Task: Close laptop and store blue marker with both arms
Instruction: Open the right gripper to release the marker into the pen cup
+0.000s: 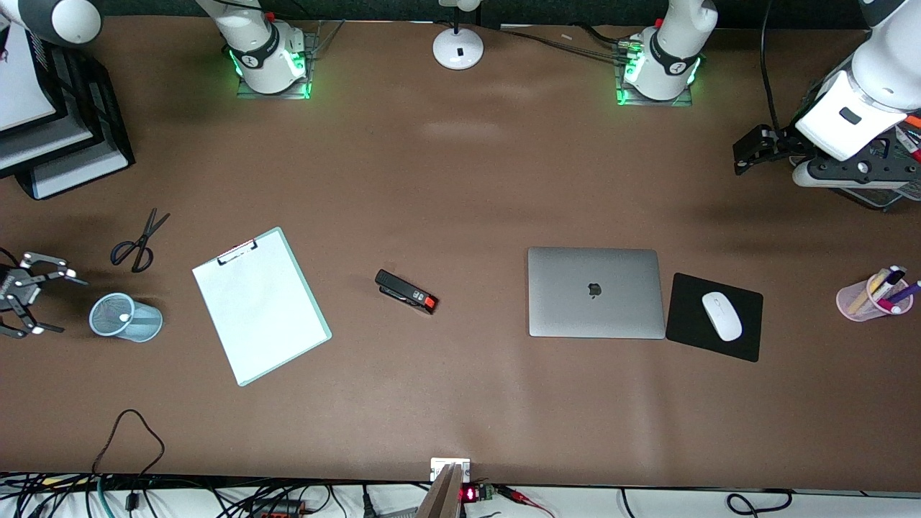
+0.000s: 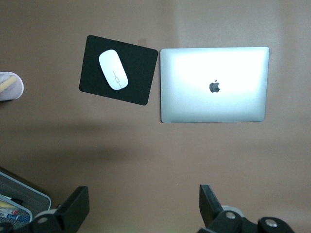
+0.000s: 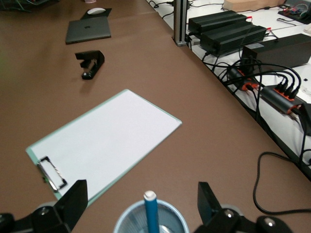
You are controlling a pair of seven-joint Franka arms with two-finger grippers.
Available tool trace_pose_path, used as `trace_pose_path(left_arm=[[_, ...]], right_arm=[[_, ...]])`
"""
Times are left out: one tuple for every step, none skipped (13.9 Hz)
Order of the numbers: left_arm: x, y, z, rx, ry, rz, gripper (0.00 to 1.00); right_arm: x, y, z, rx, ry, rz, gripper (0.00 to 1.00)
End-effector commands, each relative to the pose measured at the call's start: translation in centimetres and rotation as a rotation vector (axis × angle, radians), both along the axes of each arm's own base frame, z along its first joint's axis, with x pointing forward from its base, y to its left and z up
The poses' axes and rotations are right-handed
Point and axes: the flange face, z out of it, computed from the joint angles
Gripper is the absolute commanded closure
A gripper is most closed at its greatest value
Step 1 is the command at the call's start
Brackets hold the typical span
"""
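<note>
The silver-grey laptop [image 1: 596, 291] lies shut on the table, apple logo up; it also shows in the left wrist view [image 2: 214, 85] and small in the right wrist view [image 3: 88, 30]. The blue marker [image 3: 151, 213] stands white end up in a light-blue mesh cup [image 1: 126, 318] at the right arm's end of the table. My right gripper [image 1: 70, 306] is open and empty beside that cup, and its fingers [image 3: 73, 199] straddle the cup in the right wrist view. My left gripper [image 1: 741, 160] is open and empty in the air at the left arm's end, beside a mesh tray.
A black mouse pad [image 1: 714, 316] with a white mouse [image 1: 722, 315] lies beside the laptop. A pink pen cup [image 1: 873, 296] stands toward the left arm's end. A stapler [image 1: 406, 291], a clipboard [image 1: 260, 304], scissors [image 1: 140, 241] and stacked paper trays [image 1: 65, 137] are also on the table.
</note>
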Motion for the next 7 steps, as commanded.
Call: trace_pose_path(left_arm=[[-0.1, 0.0, 0.2, -0.018, 0.007, -0.011, 0.00], [-0.1, -0.1, 0.2, -0.017, 0.007, -0.013, 0.00], [-0.1, -0.1, 0.2, -0.017, 0.007, -0.013, 0.00], [-0.1, -0.1, 0.2, -0.017, 0.007, -0.013, 0.00], [-0.1, -0.1, 0.2, -0.017, 0.007, -0.013, 0.00], [-0.1, -0.1, 0.2, -0.016, 0.007, -0.013, 0.00], [-0.1, 0.0, 0.2, -0.018, 0.007, -0.011, 0.00]], right_arm=[[0.5, 0.9, 4.2, -0.034, 0.062, 0.008, 0.00], [1.0, 1.8, 5.6, -0.044, 0.077, 0.018, 0.00], [1.3, 2.9, 7.5, -0.065, 0.096, 0.029, 0.00], [1.5, 3.8, 8.7, -0.080, 0.125, 0.024, 0.00], [1.6, 5.0, 10.7, -0.108, 0.131, 0.024, 0.00], [1.9, 6.6, 12.1, -0.147, 0.141, 0.036, 0.00], [2.3, 8.7, 13.8, -0.186, 0.146, 0.047, 0.00]])
